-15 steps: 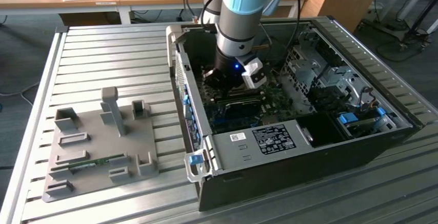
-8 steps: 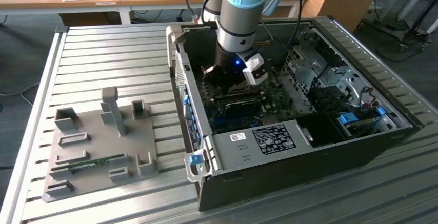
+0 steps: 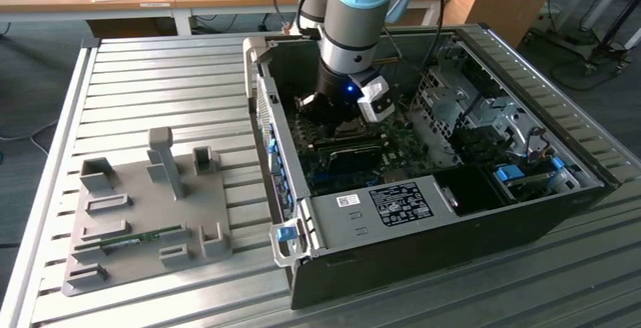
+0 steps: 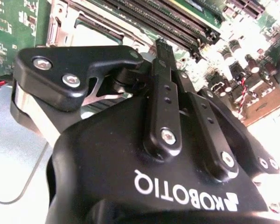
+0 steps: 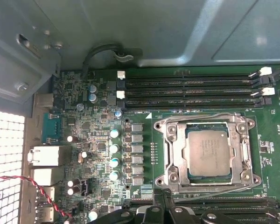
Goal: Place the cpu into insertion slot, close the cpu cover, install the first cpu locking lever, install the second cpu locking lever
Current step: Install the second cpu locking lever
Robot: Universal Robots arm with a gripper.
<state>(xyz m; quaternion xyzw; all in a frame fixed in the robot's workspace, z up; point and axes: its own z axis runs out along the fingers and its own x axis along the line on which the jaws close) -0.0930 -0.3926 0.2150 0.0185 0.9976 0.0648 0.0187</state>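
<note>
One arm: down inside the open computer case point(image 3: 440, 223), above the motherboard point(image 5: 98, 154).
Gripper point(image 4: 151, 65): fingers pinched together, nothing between them.
Cpu point(image 5: 208, 152): seated in its socket.
Cpu cover point(image 5: 173, 154): closed flat, framing the cpu.

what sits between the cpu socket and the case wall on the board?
In the first wrist view, a bank of long memory slots runs between the cpu cover, closed around the cpu, and the grey case wall.
</note>
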